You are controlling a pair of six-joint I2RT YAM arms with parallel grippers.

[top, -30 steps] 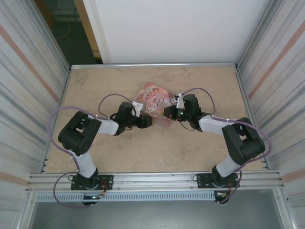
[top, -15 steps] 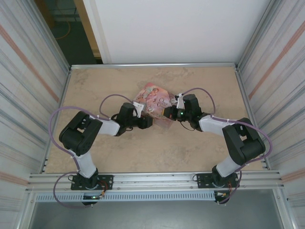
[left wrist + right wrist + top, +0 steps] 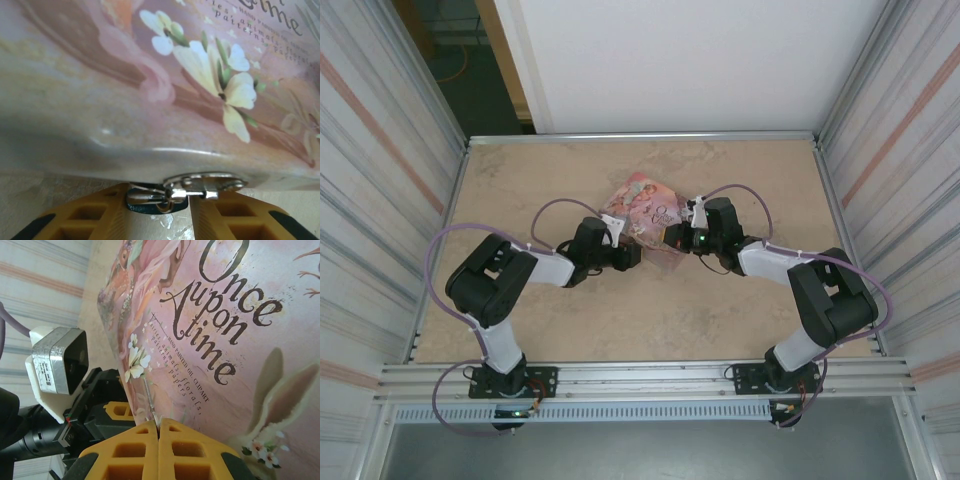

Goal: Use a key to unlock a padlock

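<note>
Now tighter: left jaws around padlock.

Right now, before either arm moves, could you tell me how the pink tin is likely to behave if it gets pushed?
Probably stiff: the pink tin shows a hard, glossy curved edge in the left wrist view. It may slide easily on the smooth table. A push would likely tug the padlock hooked at its clasp.
</note>
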